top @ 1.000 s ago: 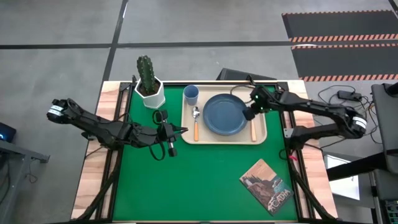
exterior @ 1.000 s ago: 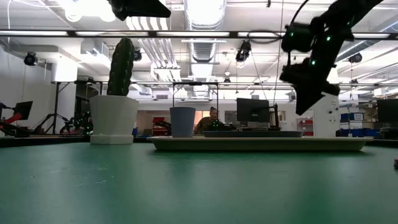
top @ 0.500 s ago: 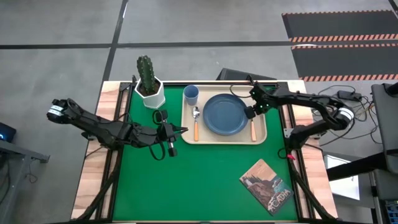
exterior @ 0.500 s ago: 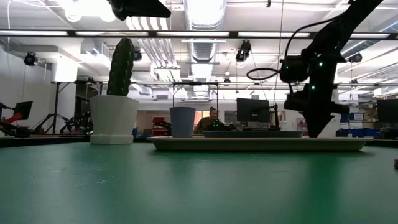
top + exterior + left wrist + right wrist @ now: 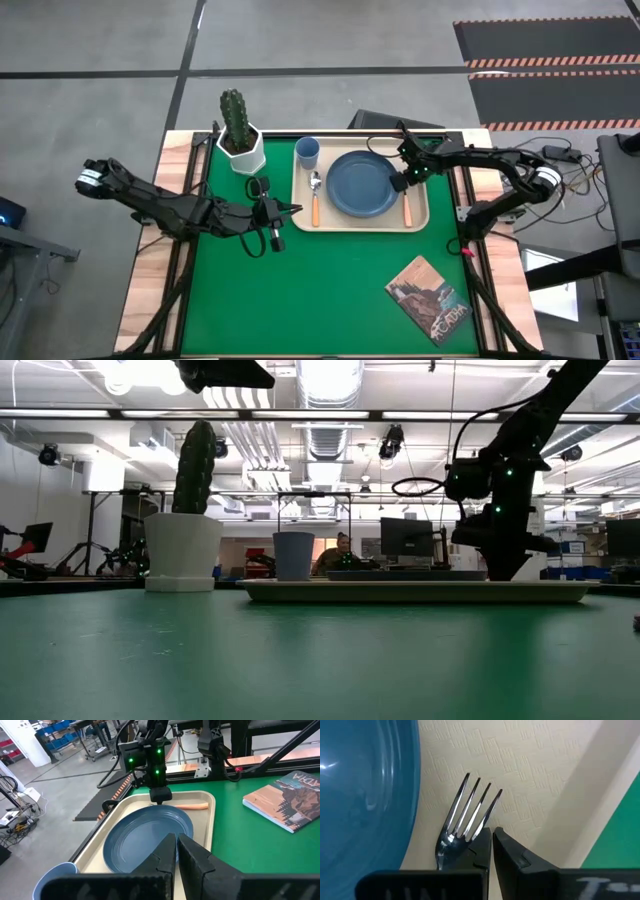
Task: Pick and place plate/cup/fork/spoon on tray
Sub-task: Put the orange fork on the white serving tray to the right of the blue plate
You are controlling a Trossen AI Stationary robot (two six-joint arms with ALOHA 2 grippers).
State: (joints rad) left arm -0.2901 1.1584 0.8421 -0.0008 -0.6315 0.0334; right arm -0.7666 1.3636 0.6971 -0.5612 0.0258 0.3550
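Note:
The cream tray holds the dark-blue plate, the light-blue cup, the spoon left of the plate and the fork right of it. My right gripper is shut and low over the tray, pointing down at the fork's tine end. The fork lies flat on the tray floor. My left gripper is shut and empty, hovering over the mat just left of the tray. My right gripper comes from above, pointing down. Its shut fingertips stand right beside the fork's tines, near their base. I cannot tell whether a finger touches the fork, which lies flat on the tray.
A white pot with a cactus stands at the far left of the green mat, beside the tray. A book lies near the table's near right corner. The raised tray rim runs close to my right gripper.
My right gripper has come down from well above the tray to just over its floor at the fork's tine end, and its arm has folded in. The fork, plate, cup and spoon have stayed put.

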